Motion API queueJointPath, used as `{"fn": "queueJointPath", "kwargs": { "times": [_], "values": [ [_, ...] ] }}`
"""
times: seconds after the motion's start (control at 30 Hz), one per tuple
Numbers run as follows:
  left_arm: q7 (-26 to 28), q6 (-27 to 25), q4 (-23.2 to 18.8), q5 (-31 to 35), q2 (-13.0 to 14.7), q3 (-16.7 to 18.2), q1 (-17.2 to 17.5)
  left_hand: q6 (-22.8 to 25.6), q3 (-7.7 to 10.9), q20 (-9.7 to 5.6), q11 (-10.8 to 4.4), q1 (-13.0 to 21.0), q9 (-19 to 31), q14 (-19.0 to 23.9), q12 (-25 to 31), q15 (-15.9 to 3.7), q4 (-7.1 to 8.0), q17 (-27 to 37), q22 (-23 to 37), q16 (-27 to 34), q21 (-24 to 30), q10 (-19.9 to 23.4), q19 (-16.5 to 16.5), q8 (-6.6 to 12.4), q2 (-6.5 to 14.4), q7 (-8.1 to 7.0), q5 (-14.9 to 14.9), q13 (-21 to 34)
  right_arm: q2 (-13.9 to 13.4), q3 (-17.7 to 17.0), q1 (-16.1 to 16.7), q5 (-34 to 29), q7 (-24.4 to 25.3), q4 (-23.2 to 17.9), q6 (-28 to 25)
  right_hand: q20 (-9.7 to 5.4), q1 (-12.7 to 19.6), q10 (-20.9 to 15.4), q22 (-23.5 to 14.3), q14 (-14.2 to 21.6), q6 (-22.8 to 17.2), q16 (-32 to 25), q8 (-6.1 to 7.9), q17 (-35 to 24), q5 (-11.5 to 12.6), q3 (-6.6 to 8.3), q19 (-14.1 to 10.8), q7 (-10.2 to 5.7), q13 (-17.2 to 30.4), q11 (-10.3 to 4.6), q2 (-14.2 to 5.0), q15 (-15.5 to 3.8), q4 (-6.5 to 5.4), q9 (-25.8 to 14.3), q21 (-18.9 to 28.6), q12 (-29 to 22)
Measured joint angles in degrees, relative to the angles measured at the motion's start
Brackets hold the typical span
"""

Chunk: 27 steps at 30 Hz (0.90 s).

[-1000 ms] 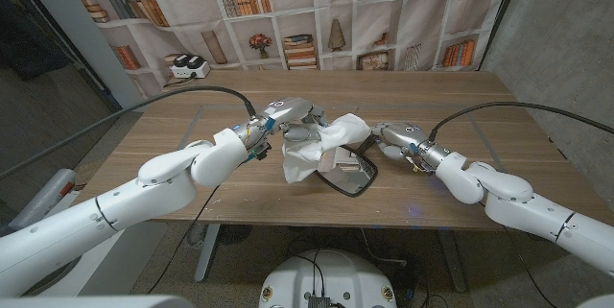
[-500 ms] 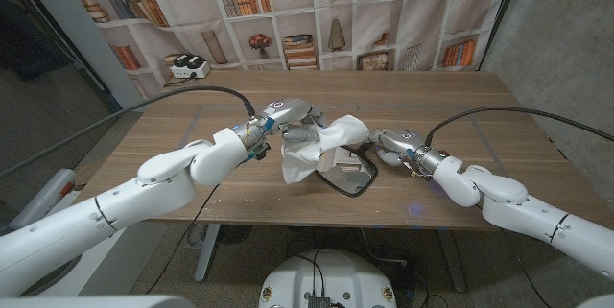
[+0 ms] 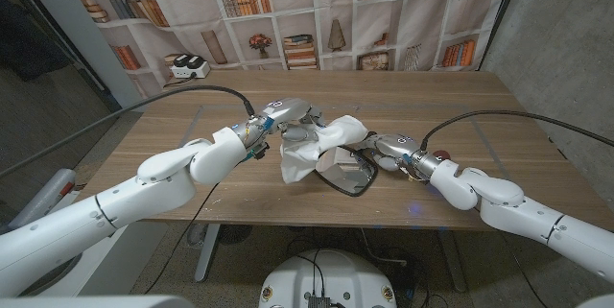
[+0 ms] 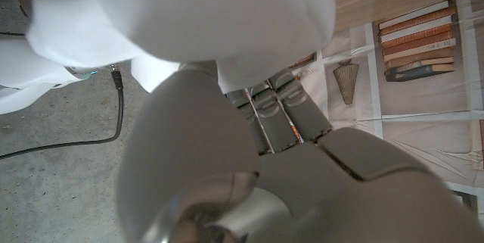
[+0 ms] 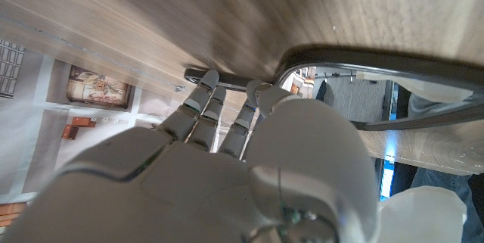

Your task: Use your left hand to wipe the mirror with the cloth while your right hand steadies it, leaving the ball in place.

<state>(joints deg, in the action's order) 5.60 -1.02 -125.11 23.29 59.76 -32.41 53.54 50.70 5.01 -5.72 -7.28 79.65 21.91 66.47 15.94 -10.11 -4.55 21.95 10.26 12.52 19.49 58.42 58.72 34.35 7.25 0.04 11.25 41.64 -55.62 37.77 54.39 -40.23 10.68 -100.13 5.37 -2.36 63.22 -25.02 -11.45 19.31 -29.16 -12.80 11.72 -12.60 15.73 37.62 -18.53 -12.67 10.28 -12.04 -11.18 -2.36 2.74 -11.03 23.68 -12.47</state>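
Head view: the left hand (image 3: 288, 116) grips a bunched white cloth (image 3: 312, 150), its fingers closed into the fabric, and the cloth hangs in the air above the mirror's (image 3: 350, 176) left part. The mirror lies flat on the wooden table (image 3: 192, 135), near its front edge. At the mirror's right rim, the right hand (image 3: 389, 145) reaches in with fingers (image 5: 200, 95) stretched out, tips at the dark frame; whether they press on it cannot be told. A small red ball (image 3: 442, 154) sits right of the mirror, beside the right forearm.
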Motion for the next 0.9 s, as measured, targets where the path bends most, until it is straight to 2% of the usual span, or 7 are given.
{"fn": "queueJointPath", "kwargs": {
  "times": [0.1, 0.2, 0.5, 0.53, 0.63, 0.9],
  "values": [
    [0.0, 0.2, 0.3, 0.0, -0.1, -0.1, -0.2, 0.0, 0.00, 0.00, 0.00, 0.0, 0.0, 0.0, -0.1, 0.00, 0.00, 0.0, 0.0, 0.0, 0.0, 0.0, 0.0, 0.06, 0.0, 0.01, 0.0, 0.2, 0.1, 0.2, 0.0, -0.5, 1.3, 0.6, 0.6, -0.10, -1.6, -2.7, 0.3, 1.9, -3.2, 0.5, 0.38, 0.8, -0.7, 0.56, -1.3, -0.08, 0.0, 0.06, 0.00, -0.10, -0.71, 0.0, 0.7, -0.8],
    [-0.1, 0.4, 0.5, 0.0, -0.3, -0.2, -0.3, 0.0, 0.00, 0.00, 0.00, 0.0, -0.1, 0.0, -0.1, 0.00, 0.00, 0.0, 0.0, 0.0, 0.0, 0.0, 0.0, 0.23, 0.0, 0.01, 0.0, 0.2, 0.3, 0.5, 0.0, -1.3, 2.6, 1.1, 1.3, -0.10, -1.8, -3.0, 0.3, 2.2, -4.5, 0.7, 0.37, 1.2, -0.9, 0.72, -1.3, -0.03, 0.0, 0.16, 0.06, 0.00, -0.86, 0.0, 0.7, -0.8],
    [-0.2, 0.5, 1.1, 0.0, -0.7, -0.6, -0.9, 0.0, 0.00, 0.00, 0.00, 0.0, -0.3, 0.1, -0.2, 0.08, 0.00, 0.0, 0.0, -0.2, -0.2, 0.0, 0.0, 0.23, 0.0, -0.03, 0.0, 0.2, 0.4, 0.7, 0.0, -4.9, 1.9, 1.5, -0.4, -0.10, -2.3, -3.6, 0.3, 2.2, -5.3, 1.0, 0.28, 1.1, -1.1, 1.06, -1.3, -0.12, 0.1, 0.14, 0.06, -0.01, -0.51, 0.0, 0.7, -0.7],
    [-0.4, 0.7, 1.1, -0.1, -0.8, -0.6, -1.0, 0.0, 0.00, 0.00, 0.00, 0.0, -0.3, 0.1, -0.2, 0.08, 0.00, 0.0, 0.0, -0.2, -0.2, 0.0, 0.0, 0.23, 0.0, -0.03, -0.1, 0.2, 0.5, 2.0, -0.2, -5.3, 1.6, 1.6, -0.6, -0.10, -2.3, -3.6, 0.3, 2.2, -5.3, 1.0, 0.44, 1.1, -1.1, 1.21, -1.3, -0.12, 0.1, 0.14, 0.06, 0.00, -0.37, 0.0, 0.7, -0.7],
    [-0.6, 0.7, 1.2, -0.1, -0.9, -0.7, -1.1, 0.0, 0.00, 0.00, 0.00, 0.0, -0.3, 0.1, -0.3, 0.08, 0.00, 0.0, 0.0, -0.2, -0.2, 0.0, 0.0, 0.23, 0.0, -0.03, -0.2, 0.3, 0.5, 2.4, -0.4, -6.3, 0.7, 1.7, -1.5, -0.10, -2.3, -3.8, 0.3, 2.2, -5.4, 1.2, 0.44, 1.1, -1.1, 1.24, -1.3, -0.10, 0.1, 0.34, 0.06, 0.00, -0.33, 0.0, 0.7, -0.7],
    [-0.9, 0.0, 1.3, 0.9, -1.1, -1.4, -1.7, 0.2, 0.00, 0.30, 0.00, 0.0, -0.3, 0.1, -0.5, 0.08, 0.00, -0.1, 0.0, -0.2, -0.7, 0.0, -1.1, 0.22, 0.0, -0.25, 0.0, -0.2, 0.6, 3.1, -0.5, -7.9, -0.1, 1.9, -3.2, -0.10, -2.5, -5.8, 0.3, 3.0, -5.9, 1.2, 0.29, 1.1, -1.1, 1.93, -1.3, -0.44, 0.0, -0.28, -0.12, -0.21, -0.13, 0.0, 1.3, -1.2]
  ]
}}
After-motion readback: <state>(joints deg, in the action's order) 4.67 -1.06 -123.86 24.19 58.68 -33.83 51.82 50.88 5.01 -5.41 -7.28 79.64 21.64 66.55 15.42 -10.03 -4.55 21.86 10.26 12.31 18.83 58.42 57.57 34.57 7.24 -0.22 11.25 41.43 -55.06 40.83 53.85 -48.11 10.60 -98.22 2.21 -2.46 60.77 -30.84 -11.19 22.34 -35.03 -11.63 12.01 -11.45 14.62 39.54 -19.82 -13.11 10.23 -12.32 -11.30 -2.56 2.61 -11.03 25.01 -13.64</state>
